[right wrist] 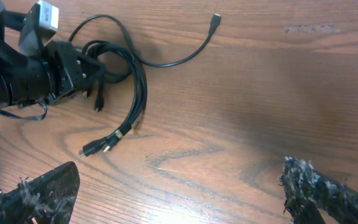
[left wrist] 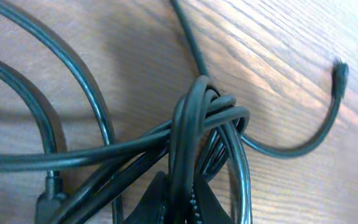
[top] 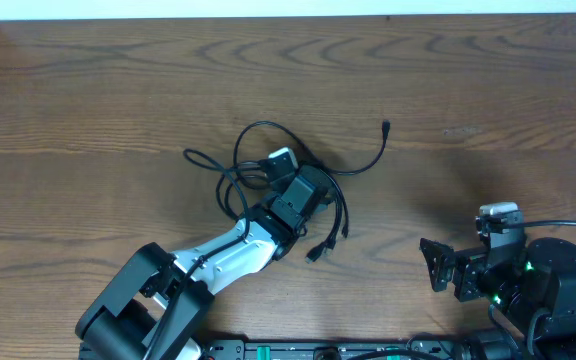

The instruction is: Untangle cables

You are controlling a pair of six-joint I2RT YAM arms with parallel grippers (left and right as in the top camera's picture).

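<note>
Fingers [left wrist: 157,200] of the left gripper [top: 306,192] are clenched on the cables [left wrist: 204,115], pinching several black strands where they cross in a tight knot. The left wrist view shows the strands wrapped over one another just above the fingertips, with wider loops sweeping off to the left across the wooden table [top: 118,80].

From overhead, the tangle lies near the middle of the table, right at the tip of the left arm, which reaches in from the lower left. One loose strand curves out to the right and ends in a small plug [top: 386,126] lying flat on the wood, apart from the bundle. Two more plug ends [right wrist: 95,148] trail below the knot, side by side.

The right gripper [top: 446,270] sits well apart at the lower right edge – its fingers spread wide and grasping nothing, the bare tabletop showing between them.
</note>
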